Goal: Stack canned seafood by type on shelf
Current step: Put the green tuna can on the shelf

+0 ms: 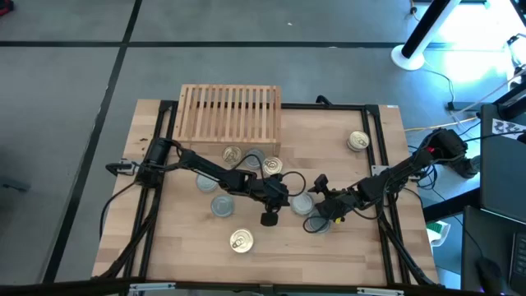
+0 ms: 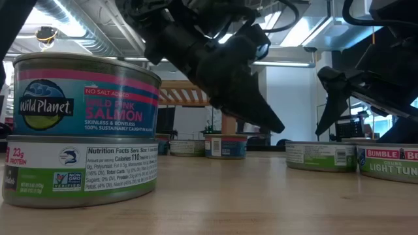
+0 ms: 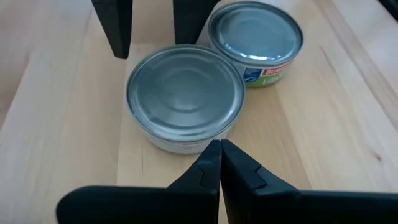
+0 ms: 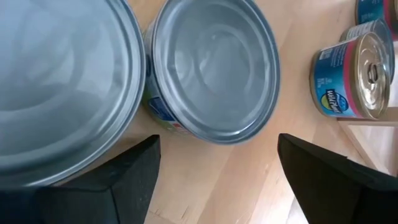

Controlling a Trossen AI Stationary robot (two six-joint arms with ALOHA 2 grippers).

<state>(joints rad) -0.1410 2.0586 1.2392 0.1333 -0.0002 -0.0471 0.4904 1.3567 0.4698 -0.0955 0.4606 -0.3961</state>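
Note:
Two silver-lidded cans sit side by side on the tabletop between my grippers: one (image 3: pixel 185 96) (image 4: pixel 214 68) straight ahead of my left gripper, the other (image 3: pixel 255 37) (image 4: pixel 56 81) beside it, with a green label. My left gripper (image 3: pixel 219 155) (image 1: pixel 286 199) is shut, with its tips by the first can's near rim. My right gripper (image 4: pixel 227 171) (image 1: pixel 317 204) is open on the far side of that can, a finger (image 3: pixel 118 25) on either side of its far edge. The slatted shelf (image 1: pixel 230 111) holds no cans. My left gripper slants down from the table's left, its shut fingertips (image 3: pixel 217 149) at about the rim height of the nearer silver-lidded can. I cannot tell whether they touch it. The can stands flat on the table.
More cans lie in front of the shelf: gold-lidded ones (image 1: pixel 233 154) (image 1: pixel 271 167) and silver ones (image 1: pixel 253 156) (image 1: pixel 207 182) (image 1: pixel 222 205). A two-can stack with a gold lid (image 1: pixel 241 240) (image 2: pixel 81 130) stands near the table's near edge. A lone gold can (image 1: pixel 357 141) sits far right.

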